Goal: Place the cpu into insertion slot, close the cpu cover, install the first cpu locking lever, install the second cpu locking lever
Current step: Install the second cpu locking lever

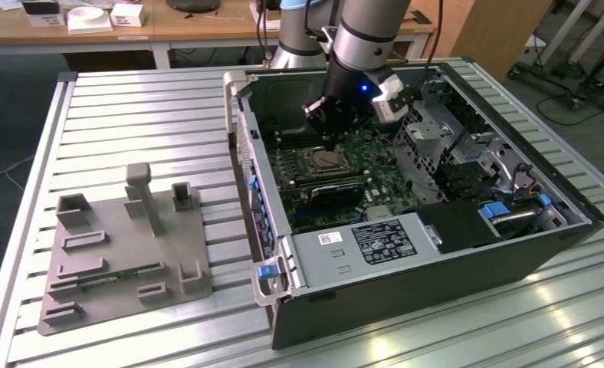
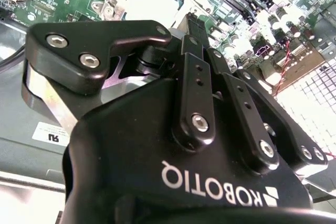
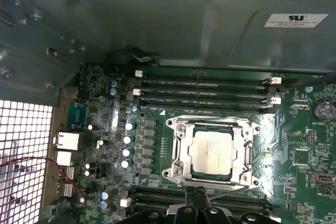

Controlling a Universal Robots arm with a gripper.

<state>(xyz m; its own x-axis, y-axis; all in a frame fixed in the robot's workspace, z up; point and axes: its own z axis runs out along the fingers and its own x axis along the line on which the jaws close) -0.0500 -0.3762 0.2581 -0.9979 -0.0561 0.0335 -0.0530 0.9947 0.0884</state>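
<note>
A slatted metal table (image 1: 128,115) carries an open computer case (image 1: 425,253) lying on its side, and to the exterior view's left of the case sits a grey fixture tray (image 1: 118,268) with upright holders. Inside the case lies the green motherboard (image 3: 304,156), with long black memory slots (image 3: 205,90) on the two opposite sides of the socket. A power supply box (image 1: 369,244) with a label sits at the case's near end.

The Universal Robots arm (image 1: 369,34) reaches down into the case from the far side. Its black gripper (image 1: 329,126) hangs just above the motherboard, near the socket's edge. In the first wrist view the fingertips (image 3: 195,203) come together in a narrow point just beside the socket frame, on the side toward the lower memory slots; they look pressed shut with nothing between them. In the second wrist view the gripper's black linkages crowd the foreground, with the socket beyond them.

The insertion slot (image 3: 181,166) stands amid the board with its silvery rim. The cpu cover (image 3: 212,127) lies flat over it, its square window framing the chip. The cpu (image 3: 211,149) sits in the slot, its pale metal top showing through the window.
</note>
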